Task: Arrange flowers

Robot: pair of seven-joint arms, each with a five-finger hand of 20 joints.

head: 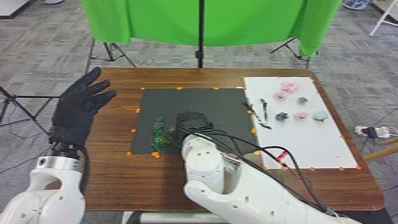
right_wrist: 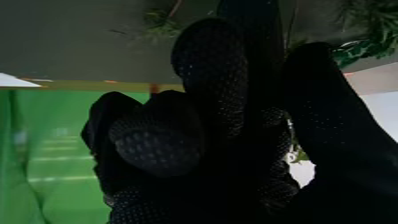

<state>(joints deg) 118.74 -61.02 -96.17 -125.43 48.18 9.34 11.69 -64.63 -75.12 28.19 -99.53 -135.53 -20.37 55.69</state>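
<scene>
In the head view my right hand (head: 191, 121) is over the middle of the dark mat (head: 164, 102), just right of green foliage sprigs (head: 160, 134). The right wrist view has my right hand (right_wrist: 213, 70) close up, with leafy greenery (right_wrist: 366, 37) and a small green sprig (right_wrist: 162, 26) beyond it; whether it touches any stem is unclear. My left hand (head: 78, 107) is open at the table's left side, clear of the mat. Pink flowers (head: 289, 87), another pink bloom (head: 300, 116) and grey-green blooms (head: 321, 116) lie on the white sheet (head: 298, 137).
Slim dark items (head: 263, 112) lie along the white sheet's left edge. A red-and-yellow tag (head: 282, 156) is above that sheet, on the right arm's cables. Orange markers (head: 138, 110) line the mat. A green cloth (head: 213, 22) hangs behind the brown table (head: 111, 165).
</scene>
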